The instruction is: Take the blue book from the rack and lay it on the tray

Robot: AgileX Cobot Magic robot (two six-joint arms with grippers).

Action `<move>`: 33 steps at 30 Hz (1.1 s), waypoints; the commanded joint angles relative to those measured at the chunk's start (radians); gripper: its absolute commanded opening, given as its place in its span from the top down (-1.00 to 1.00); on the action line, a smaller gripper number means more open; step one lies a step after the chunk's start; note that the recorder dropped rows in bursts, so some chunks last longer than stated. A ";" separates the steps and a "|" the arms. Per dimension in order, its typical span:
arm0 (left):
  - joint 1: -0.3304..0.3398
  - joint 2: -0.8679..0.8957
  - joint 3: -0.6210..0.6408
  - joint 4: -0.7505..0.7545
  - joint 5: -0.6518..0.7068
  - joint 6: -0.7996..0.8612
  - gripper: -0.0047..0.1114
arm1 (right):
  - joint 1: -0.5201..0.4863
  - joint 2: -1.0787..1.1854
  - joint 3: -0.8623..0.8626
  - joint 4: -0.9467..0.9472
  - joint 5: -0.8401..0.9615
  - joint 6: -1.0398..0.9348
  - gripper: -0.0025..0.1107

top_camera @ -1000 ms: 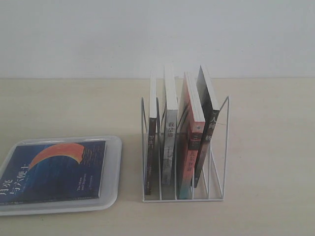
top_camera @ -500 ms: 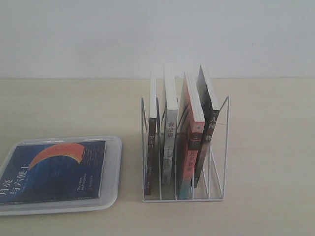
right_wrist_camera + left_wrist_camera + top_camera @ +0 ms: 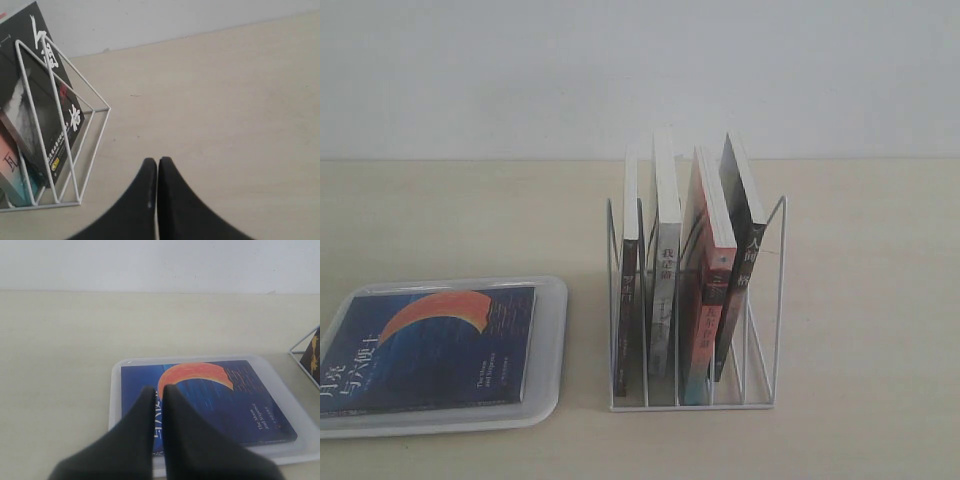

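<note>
Exterior view: navy, orange-crescent blue book (image 3: 428,347) in tray (image 3: 552,340); left claw (image 3: 157,390), right claw (image 3: 157,162) closed empty

Left gripper (image 3: 158,390): fingers closed, a thin slit between the tips, empty. Right gripper (image 3: 157,162): fingers pressed together, tips in contact, empty.

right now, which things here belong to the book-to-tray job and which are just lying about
Job: blue book, flat on the white tray; white wire rack.
Lying about: black-spined book, red-and-teal-spined book, grey-spined book, leftmost book, all upright in the rack.
</note>
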 commanded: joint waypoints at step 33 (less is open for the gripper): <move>0.002 -0.004 0.004 -0.002 -0.008 0.002 0.84 | -0.144 -0.029 -0.001 -0.018 0.016 -0.077 0.96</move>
